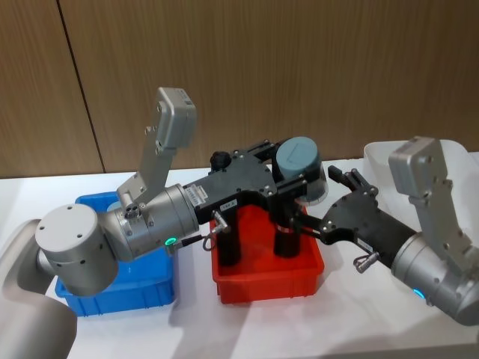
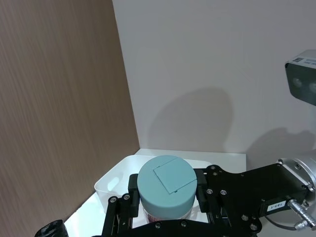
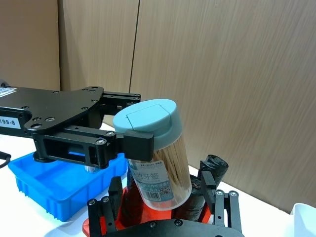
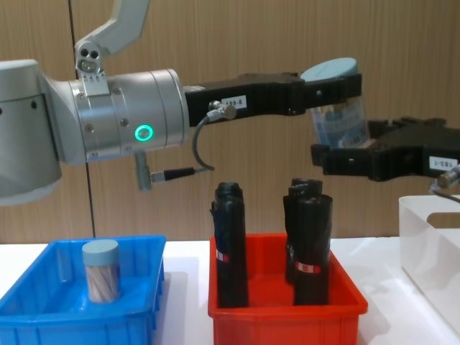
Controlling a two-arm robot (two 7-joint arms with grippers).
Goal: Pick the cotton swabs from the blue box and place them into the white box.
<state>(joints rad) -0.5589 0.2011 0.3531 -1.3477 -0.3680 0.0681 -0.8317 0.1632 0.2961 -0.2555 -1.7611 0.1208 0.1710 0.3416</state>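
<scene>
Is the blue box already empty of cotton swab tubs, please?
No, one lidded cotton swab tub stands upright inside the blue box in the chest view.

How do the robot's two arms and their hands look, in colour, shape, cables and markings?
Both arms are silver-grey metal cylinders with rounded joints. The left arm bears a green ring light and a black cable looping from a metal plug; the right arm shows a small blue light. The left hand and right hand are flat black plates with screws and small white number labels.
</scene>
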